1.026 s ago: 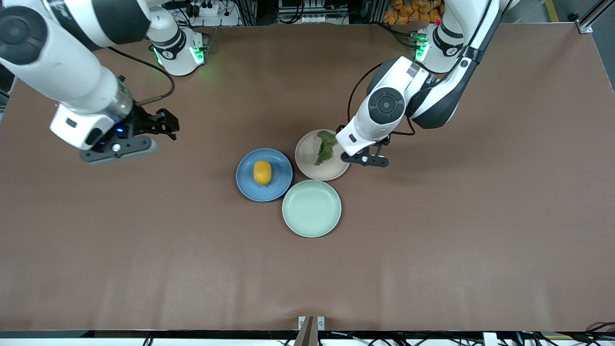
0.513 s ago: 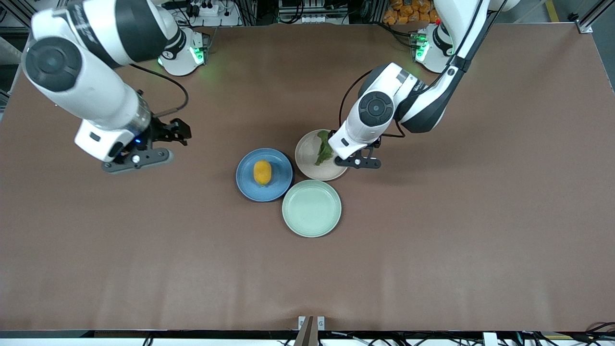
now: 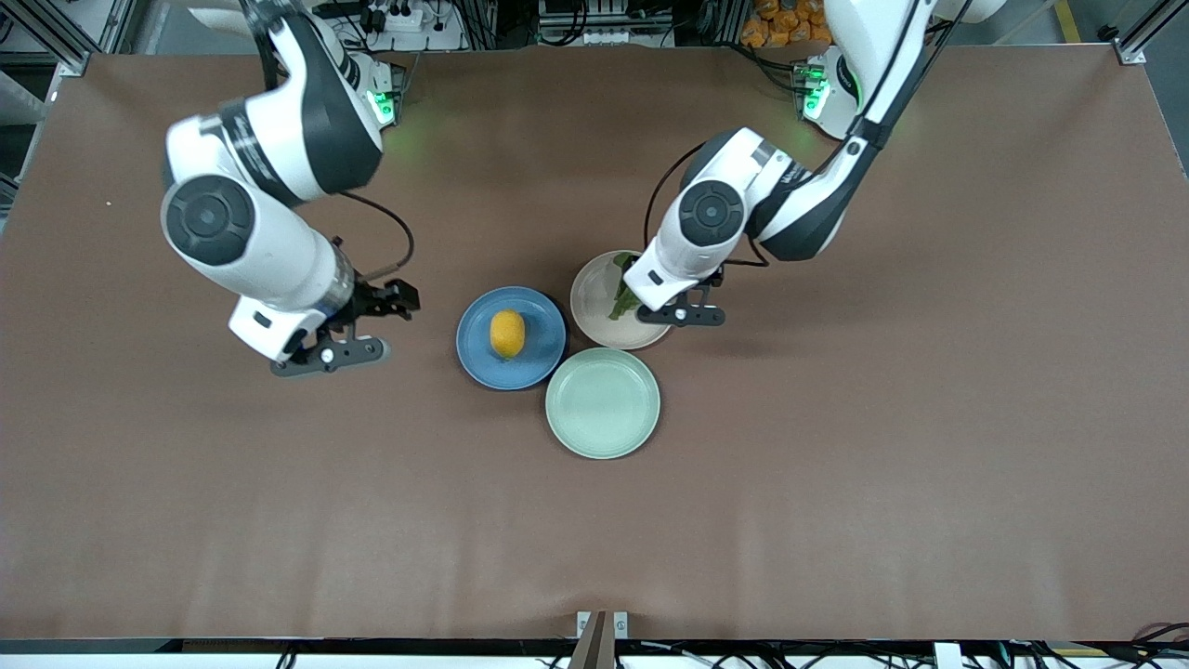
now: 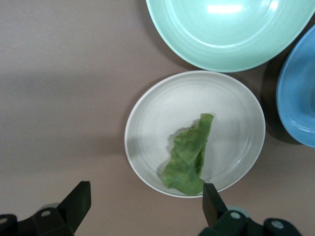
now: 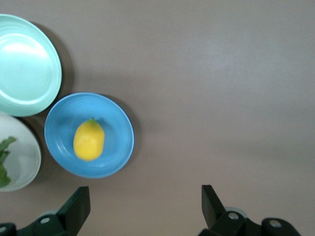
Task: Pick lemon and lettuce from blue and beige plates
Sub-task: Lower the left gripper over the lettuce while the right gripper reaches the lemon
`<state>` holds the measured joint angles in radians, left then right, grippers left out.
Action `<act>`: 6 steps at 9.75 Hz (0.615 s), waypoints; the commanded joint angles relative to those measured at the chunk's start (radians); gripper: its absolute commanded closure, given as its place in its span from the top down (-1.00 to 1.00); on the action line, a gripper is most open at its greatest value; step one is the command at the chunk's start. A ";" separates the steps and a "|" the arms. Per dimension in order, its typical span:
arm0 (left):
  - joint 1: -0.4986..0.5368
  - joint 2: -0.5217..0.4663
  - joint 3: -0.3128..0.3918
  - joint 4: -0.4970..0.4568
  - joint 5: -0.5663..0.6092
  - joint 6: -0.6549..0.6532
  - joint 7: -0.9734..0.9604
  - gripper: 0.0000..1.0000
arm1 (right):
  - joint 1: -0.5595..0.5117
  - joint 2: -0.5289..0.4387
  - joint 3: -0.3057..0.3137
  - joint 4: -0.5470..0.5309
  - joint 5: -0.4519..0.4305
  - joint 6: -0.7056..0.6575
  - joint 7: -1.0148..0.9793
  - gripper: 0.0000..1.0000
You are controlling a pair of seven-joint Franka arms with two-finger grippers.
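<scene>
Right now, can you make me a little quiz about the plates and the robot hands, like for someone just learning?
1. Which food lies on the blue plate?
2. True or false: the green plate has something on it.
3. Which gripper is over the beige plate: A left gripper, B right gripper?

Key
1. The lemon.
2. False: it holds nothing, while the lettuce lies on the beige plate.
3. A. It hangs open over that plate's edge; the right gripper is open over bare table beside the blue plate.
</scene>
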<state>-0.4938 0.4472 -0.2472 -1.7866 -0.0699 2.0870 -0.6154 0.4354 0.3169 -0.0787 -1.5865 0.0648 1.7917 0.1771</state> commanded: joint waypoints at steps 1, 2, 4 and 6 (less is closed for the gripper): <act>-0.034 0.039 0.002 0.016 0.121 0.015 -0.032 1.00 | 0.046 0.025 -0.006 -0.052 0.013 0.081 0.071 1.00; -0.041 0.063 0.002 0.035 0.131 0.016 -0.032 1.00 | 0.063 0.048 -0.006 -0.053 0.013 0.099 0.079 1.00; -0.074 0.109 0.002 0.062 0.131 0.018 -0.035 1.00 | 0.106 0.068 -0.006 -0.101 0.013 0.179 0.146 1.00; -0.091 0.155 0.000 0.087 0.127 0.028 -0.052 1.00 | 0.149 0.070 -0.006 -0.199 0.013 0.321 0.220 1.00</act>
<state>-0.5693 0.5556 -0.2477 -1.7433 0.0319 2.1068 -0.6317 0.5511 0.4001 -0.0773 -1.7151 0.0678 2.0372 0.3462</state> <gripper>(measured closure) 0.000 0.000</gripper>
